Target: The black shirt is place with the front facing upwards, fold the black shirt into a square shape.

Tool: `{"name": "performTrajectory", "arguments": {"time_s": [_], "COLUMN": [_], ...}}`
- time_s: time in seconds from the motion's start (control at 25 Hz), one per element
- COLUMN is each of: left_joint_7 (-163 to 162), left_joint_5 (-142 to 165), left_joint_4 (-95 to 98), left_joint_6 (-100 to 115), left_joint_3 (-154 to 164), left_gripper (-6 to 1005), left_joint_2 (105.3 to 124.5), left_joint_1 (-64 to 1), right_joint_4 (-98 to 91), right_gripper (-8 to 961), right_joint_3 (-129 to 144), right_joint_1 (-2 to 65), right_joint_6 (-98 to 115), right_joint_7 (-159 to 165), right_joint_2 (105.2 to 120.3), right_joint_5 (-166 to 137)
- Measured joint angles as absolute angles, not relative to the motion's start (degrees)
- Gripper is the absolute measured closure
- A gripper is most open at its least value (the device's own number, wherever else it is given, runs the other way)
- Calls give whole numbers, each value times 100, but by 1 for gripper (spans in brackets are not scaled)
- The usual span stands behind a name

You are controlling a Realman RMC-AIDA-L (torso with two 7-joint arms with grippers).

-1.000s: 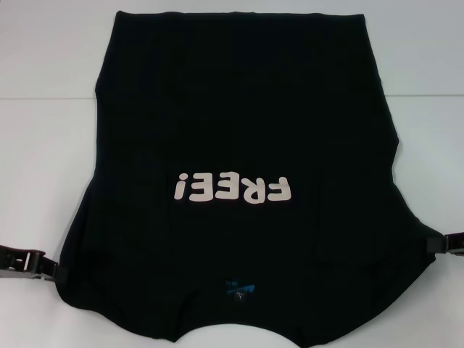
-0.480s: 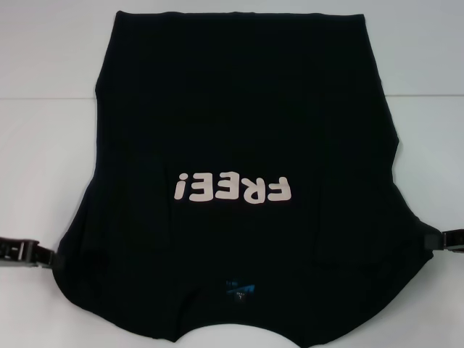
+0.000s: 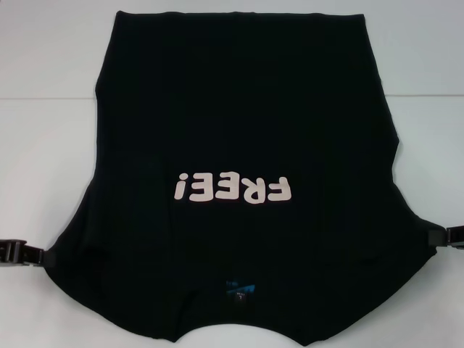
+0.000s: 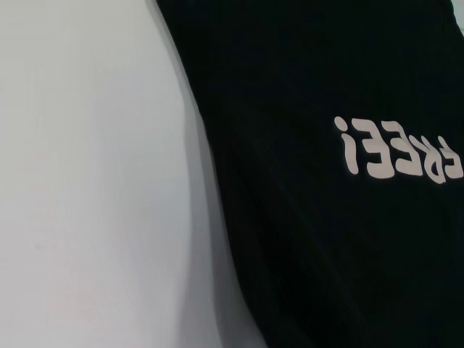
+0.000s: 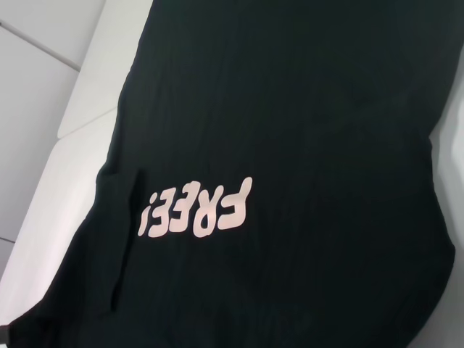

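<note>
Black shirt (image 3: 239,181) spread flat on white table (image 3: 43,181), print up, "FREE!" lettering (image 3: 232,189) upside down from head view, blue neck label (image 3: 239,286) at near edge. Left gripper (image 3: 22,254) at left sleeve tip, right gripper (image 3: 453,235) at right sleeve tip; both closed on the cloth. Wrist views: only cloth, lettering, table; label seen from head alone.

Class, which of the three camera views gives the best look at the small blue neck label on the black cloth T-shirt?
The head view: the small blue neck label shows only there, near the collar of the black cloth T-shirt. Both wrist views show black cloth and the white print, but no label.
</note>
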State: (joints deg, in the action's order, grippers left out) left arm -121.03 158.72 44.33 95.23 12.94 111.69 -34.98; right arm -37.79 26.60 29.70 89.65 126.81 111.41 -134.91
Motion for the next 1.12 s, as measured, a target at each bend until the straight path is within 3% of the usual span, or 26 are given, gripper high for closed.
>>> {"name": "performTrajectory", "arguments": {"time_s": [0.48, 1.08, 1.12], "left_joint_7": [-11062, -11908, -12011], "left_joint_5": [15860, 15895, 15905], "left_joint_4": [4496, 4637, 4675], "left_joint_6": [10141, 9739, 9731], "left_joint_3": [356, 664, 792], "left_gripper": [935, 869, 829], "left_joint_2": [11173, 11123, 11118], "left_joint_1": [-3113, -3332, -3345], "right_joint_4": [-3657, -3629, -3629], "right_gripper": [933, 933, 933], "right_joint_3": [2743, 2742, 2742], "right_joint_1": [2781, 2853, 2854], "right_joint_6": [9152, 9154, 9151], "right_joint_7": [12417, 12351, 12348], "right_joint_2": [10943, 11013, 11019], "right_joint_5": [-13541, -13544, -13545]}}
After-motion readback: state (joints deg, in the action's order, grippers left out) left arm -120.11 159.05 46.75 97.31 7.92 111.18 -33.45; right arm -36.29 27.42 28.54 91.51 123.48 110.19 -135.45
